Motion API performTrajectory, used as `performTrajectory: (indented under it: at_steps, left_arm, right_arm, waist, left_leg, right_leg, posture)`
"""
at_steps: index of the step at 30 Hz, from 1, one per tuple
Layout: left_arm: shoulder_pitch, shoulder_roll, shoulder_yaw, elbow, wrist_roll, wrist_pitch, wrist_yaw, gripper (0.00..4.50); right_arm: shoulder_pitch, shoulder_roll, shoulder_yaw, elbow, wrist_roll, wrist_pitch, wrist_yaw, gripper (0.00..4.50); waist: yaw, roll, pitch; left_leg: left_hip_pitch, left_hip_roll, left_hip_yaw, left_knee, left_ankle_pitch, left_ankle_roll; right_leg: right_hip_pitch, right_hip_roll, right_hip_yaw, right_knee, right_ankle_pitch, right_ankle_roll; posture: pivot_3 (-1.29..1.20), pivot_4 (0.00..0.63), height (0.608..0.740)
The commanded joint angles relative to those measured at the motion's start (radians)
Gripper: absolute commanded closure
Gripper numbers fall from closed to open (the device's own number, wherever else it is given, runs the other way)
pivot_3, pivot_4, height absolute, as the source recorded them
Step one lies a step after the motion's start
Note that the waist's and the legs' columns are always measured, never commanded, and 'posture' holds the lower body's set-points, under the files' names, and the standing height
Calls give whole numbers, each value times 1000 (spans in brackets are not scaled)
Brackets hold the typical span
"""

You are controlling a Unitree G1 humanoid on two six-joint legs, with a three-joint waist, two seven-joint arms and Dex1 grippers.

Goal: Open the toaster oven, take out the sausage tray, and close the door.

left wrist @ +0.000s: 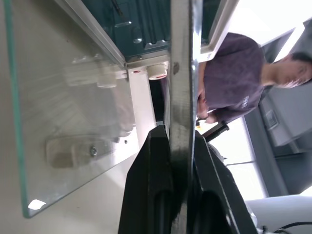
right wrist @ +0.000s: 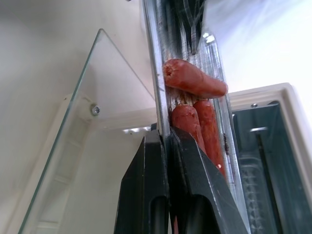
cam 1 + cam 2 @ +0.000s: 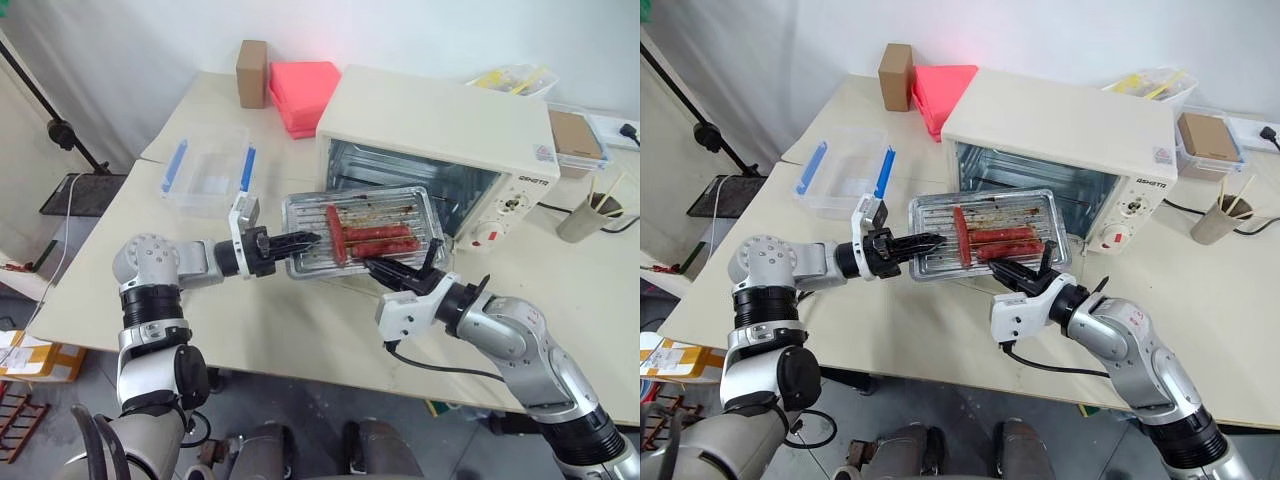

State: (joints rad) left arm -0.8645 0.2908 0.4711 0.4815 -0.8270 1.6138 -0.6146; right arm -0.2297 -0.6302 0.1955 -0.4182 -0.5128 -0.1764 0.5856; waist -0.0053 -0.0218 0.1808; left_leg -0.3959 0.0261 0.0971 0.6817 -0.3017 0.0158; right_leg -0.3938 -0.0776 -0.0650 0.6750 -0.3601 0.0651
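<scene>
The cream toaster oven (image 3: 440,130) stands at the back of the table with its cavity open. Its glass door (image 1: 58,112) hangs down, level, below the sausage tray (image 3: 305,215). The silvery tray, with a wire rack and reddish sausages (image 3: 380,240), is held out in front of the oven, above the door. My left gripper (image 3: 308,240) is shut on the tray's left rim, and its fingers (image 1: 156,185) clamp the metal edge. From the front, my right gripper (image 3: 375,267) is shut on the near rim, close to the sausages (image 2: 195,83).
A clear plastic box with blue clips (image 3: 208,170) sits left of the oven. A pink stack (image 3: 303,92) and a brown block (image 3: 252,72) lie behind. A cup with sticks (image 3: 590,215) and a lidded container (image 3: 575,135) stand right. A person (image 1: 234,78) shows in my left wrist view.
</scene>
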Motion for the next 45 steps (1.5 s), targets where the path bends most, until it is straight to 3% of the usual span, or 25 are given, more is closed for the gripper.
performTrajectory:
  at_steps: [1,4,7,11,14,21,23,26,29,31,34,38,45]
  left_arm:
    - [-11,39,-8,61,-139,1,48,4313]
    - [8,77,-48,88,-225,1,106,4313]
    - [22,106,-55,115,-306,1,170,4500]
    - [47,126,-50,138,-404,1,260,4500]
    - [85,149,-45,136,-489,1,334,4500]
    - [198,220,-43,78,-718,1,477,4500]
    - [260,261,-6,48,-785,1,509,4500]
    - [391,264,83,-36,-924,-110,630,4500]
    - [537,204,133,-202,-1114,-289,774,4500]
    - [607,137,169,-311,-1145,-370,834,4500]
    - [679,35,202,-449,-1145,-449,891,4500]
    - [779,-99,211,-628,-1145,-553,943,4500]
    - [856,-240,211,-815,-1145,-760,1033,4500]
  right_arm:
    - [8,8,-23,-34,111,36,50,4408]
    - [25,20,-53,-54,176,77,65,4408]
    - [31,-2,-71,-58,191,62,73,3696]
    - [64,-48,-101,-58,220,3,86,2332]
    - [124,-62,-165,-73,317,-13,97,1542]
    - [248,-86,-334,-5,469,-62,102,1542]
    - [289,-84,-425,87,615,-40,153,1542]
    - [293,-87,-543,278,778,-76,233,2078]
    - [273,-107,-550,410,833,-72,321,2863]
    - [259,-122,-527,476,852,-62,388,3652]
    - [232,-118,-490,534,887,-45,470,4472]
    - [191,-84,-413,574,902,4,535,4472]
    - [131,-28,-336,580,921,59,577,4472]
  waist:
    - [0,0,0]
    - [0,0,0]
    - [-2,0,0]
    - [1,0,0]
    - [1,0,0]
    - [-1,0,0]
    - [-1,0,0]
    - [-8,0,0]
    - [-13,0,0]
    - [-15,0,0]
    - [-15,0,0]
    - [-18,0,0]
    - [-19,0,0]
  left_leg:
    - [0,0,0,0,0,0]
    - [0,0,0,0,0,0]
    - [1,0,0,0,0,0]
    - [2,0,0,-1,0,-1]
    - [3,0,0,-1,-1,-1]
    - [6,0,0,-2,-1,-2]
    - [6,0,0,-2,-1,-2]
    - [11,1,-1,-4,-2,-2]
    - [13,1,-2,-6,-2,-1]
    - [25,0,-2,-13,-3,0]
    - [28,0,-3,-16,-3,0]
    - [28,-1,-3,-16,-3,0]
    - [28,0,-3,-16,-3,0]
  right_leg:
    - [0,0,0,0,0,0]
    - [0,0,0,0,0,0]
    - [0,0,1,0,0,0]
    - [1,0,1,-1,0,0]
    - [2,-1,1,-1,0,0]
    - [4,-1,2,-2,0,0]
    - [4,-1,2,-2,0,0]
    - [9,0,2,-7,0,0]
    - [14,-1,1,-13,0,0]
    - [25,-2,1,-17,0,0]
    - [29,-2,1,-20,-1,-1]
    - [30,-1,2,-22,-1,-1]
    - [32,-1,2,-23,-1,-1]
  posture:
    - [0,150,740]
    - [0,150,740]
    - [0,150,740]
    - [0,150,740]
    - [0,150,740]
    - [0,150,740]
    - [0,150,740]
    - [0,150,740]
    - [0,150,740]
    - [0,150,740]
    - [0,150,740]
    - [0,150,740]
    - [0,150,740]
